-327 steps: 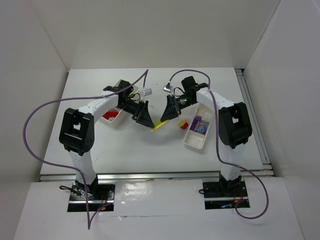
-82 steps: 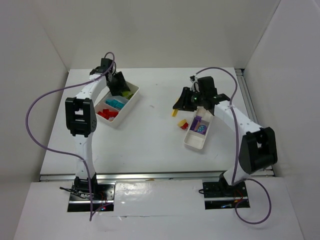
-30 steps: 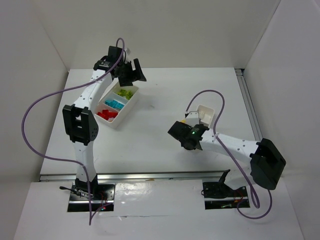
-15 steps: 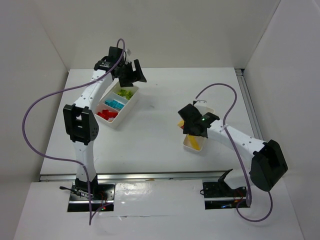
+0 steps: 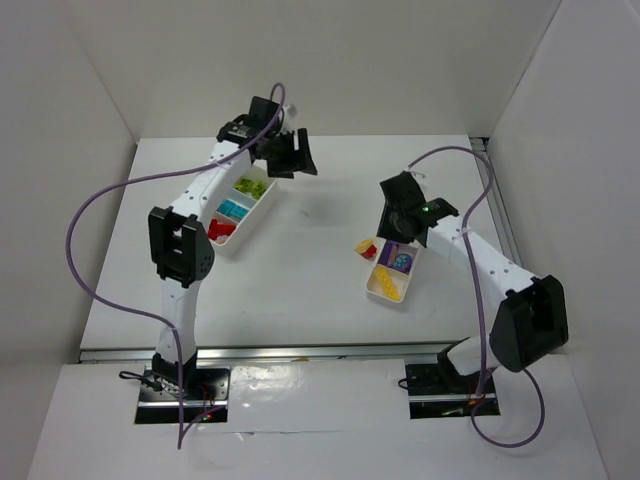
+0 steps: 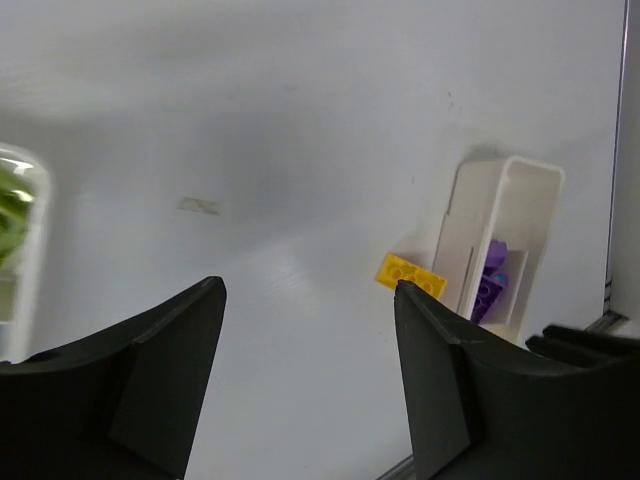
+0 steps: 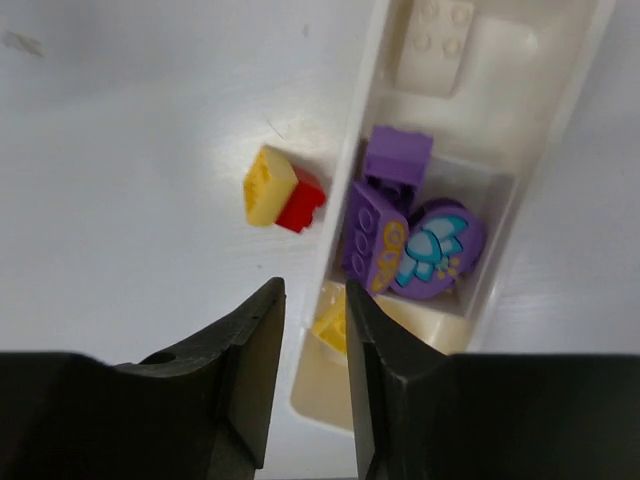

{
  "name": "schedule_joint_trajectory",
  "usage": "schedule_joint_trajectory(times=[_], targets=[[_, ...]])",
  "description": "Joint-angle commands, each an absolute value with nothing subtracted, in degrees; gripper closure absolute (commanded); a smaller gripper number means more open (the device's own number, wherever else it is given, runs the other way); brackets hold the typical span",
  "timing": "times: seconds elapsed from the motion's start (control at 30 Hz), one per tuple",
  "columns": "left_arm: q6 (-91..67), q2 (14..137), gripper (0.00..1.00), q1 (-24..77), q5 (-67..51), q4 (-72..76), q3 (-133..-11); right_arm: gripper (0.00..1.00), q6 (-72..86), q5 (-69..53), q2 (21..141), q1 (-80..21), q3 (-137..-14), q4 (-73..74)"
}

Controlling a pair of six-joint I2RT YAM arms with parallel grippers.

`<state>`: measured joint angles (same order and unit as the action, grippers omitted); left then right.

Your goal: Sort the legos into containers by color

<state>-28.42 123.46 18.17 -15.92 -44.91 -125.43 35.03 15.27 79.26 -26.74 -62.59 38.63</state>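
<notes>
The long white tray at the left holds lime green, cyan and red legos in separate compartments. My left gripper is open and empty, high over the table to the right of this tray's far end. The small tray at the right holds purple legos and a yellow lego. A yellow and red lego pair lies on the table just left of it. My right gripper is slightly open and empty above that tray's left wall.
A white brick lies in the small tray's far compartment. A purple butterfly piece sits beside the purple legos. In the left wrist view the small tray and the yellow lego beside it show far off. White walls ring the table.
My right gripper has moved from over the small tray's near end toward its far end. My left gripper has swung right, away from the long tray.
</notes>
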Motion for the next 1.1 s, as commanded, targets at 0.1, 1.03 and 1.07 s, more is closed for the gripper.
schedule_joint_trajectory(times=[0.1, 1.03, 1.07], targets=[[-27.94, 125.33, 0.21, 22.94, -18.54, -47.02, -124.46, 0.44, 26.20, 11.25, 90.60, -26.37, -75.49, 38.76], [-27.95, 116.98, 0.21, 14.94, -16.08, -47.64, -119.53, 0.40, 6.06, 10.99, 106.52, -31.64, -77.52, 41.40], [-27.95, 116.98, 0.21, 14.94, -16.08, -47.64, -119.53, 0.40, 6.06, 10.99, 106.52, -31.64, -77.52, 41.40]])
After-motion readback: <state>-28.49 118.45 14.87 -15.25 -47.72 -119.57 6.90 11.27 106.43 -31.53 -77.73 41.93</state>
